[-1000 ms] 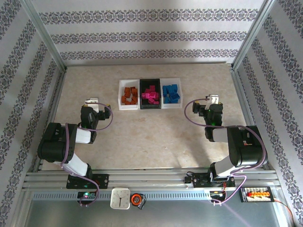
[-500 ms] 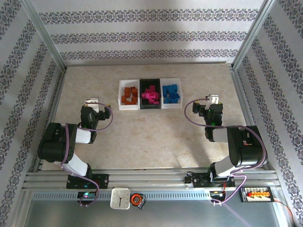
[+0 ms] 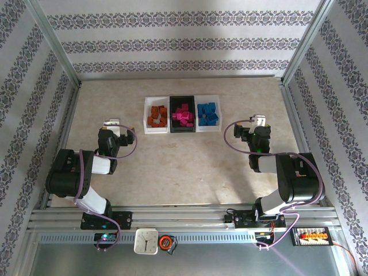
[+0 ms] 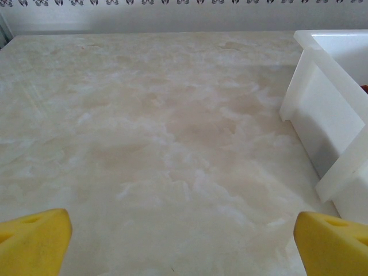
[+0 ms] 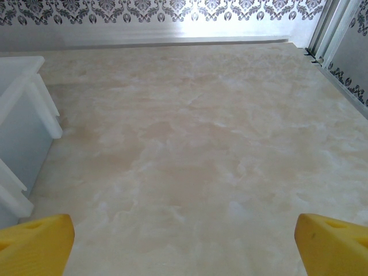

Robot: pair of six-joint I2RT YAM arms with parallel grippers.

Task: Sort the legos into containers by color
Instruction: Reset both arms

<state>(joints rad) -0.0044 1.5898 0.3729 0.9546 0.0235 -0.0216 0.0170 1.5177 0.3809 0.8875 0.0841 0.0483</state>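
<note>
The left gripper hangs low over the bare marbled table, well apart from the bins. Its yellow fingertips stand wide apart with nothing between them. The left wrist view has the wall of the left white bin to the right of them.

That bin holds the orange-brown bricks. Touching it on the right, the black bin holds the pink bricks. The right white bin holds the blue bricks. Every brick I can see lies with its own colour, so I judge the sorting is finished or nearly so.

Such bricks are probably light, stiff and smooth, so a little slippery. The best hold is across two flat opposite sides, not on the studs.

The right gripper is also spread wide and empty, low over the table, right of the bins.
</note>
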